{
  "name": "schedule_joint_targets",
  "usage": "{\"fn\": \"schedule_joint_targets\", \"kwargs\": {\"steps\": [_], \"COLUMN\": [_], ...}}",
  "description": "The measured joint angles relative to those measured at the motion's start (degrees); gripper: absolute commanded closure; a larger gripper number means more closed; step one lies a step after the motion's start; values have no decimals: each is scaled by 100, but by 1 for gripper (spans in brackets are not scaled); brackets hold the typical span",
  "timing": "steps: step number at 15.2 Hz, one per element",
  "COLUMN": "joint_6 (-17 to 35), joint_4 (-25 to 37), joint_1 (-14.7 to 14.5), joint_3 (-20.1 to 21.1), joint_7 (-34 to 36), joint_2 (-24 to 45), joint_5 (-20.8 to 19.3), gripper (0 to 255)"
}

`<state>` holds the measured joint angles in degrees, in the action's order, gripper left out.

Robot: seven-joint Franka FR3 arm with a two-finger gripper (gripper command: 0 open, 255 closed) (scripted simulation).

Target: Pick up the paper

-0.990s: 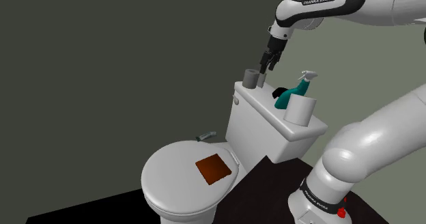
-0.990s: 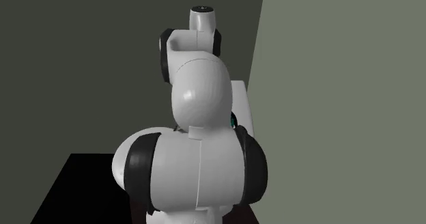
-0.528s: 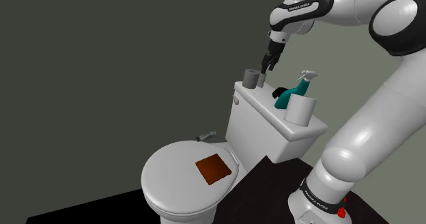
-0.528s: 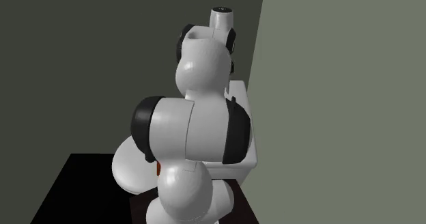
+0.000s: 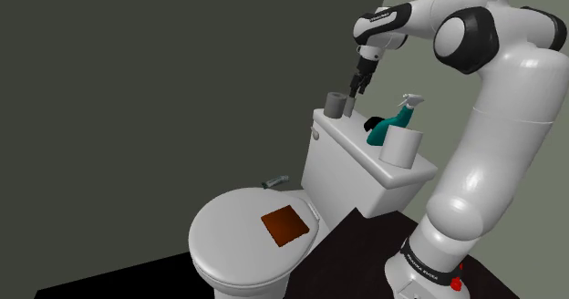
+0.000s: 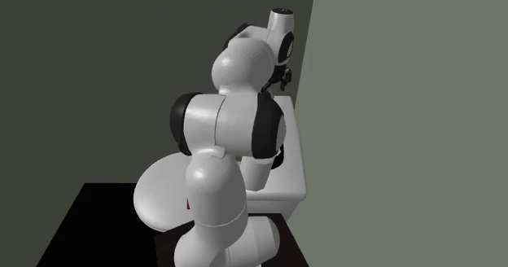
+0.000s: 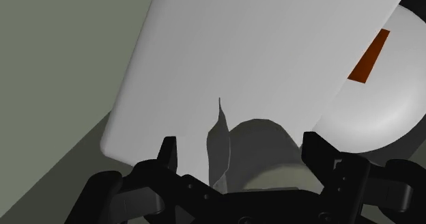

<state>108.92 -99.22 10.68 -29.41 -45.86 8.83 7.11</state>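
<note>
Arm [image 5: 497, 115] arched high over toilet tank [image 5: 356, 165]. Gripper [image 5: 359, 88] points down, fingers apart, above grey paper roll [image 5: 337, 105] on tank.

The shoulder view was taken from beside and a little behind the arm's base [image 5: 427, 262], at middling range. It was aimed down across the toilet lid [image 5: 246, 242] toward the tank [image 5: 365, 165] and the wall corner. The second exterior view was set close behind the arm [image 6: 224, 135] and faced the same corner, so much of the toilet was screened by the arm's links. The tank and part of the lid were shared with the shoulder view. The wrist view was taken from just above the tank, along the gripper [image 7: 240, 154]. The tank's top was seen near, and the lid's brown square [image 7: 368, 55] was shared with the shoulder view.
</note>
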Motion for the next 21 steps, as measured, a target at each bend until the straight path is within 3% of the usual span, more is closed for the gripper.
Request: {"fn": "schedule_joint_targets", "kwargs": {"steps": [7, 8, 21], "joint_6": [435, 468, 357], "joint_4": [-263, -285, -206], "joint_1": [40, 44, 44], "joint_3": [12, 13, 4], "joint_7": [-121, -132, -118], "joint_2": [208, 222, 187], "joint_5": [129, 138, 113], "gripper": [0, 255, 255]}}
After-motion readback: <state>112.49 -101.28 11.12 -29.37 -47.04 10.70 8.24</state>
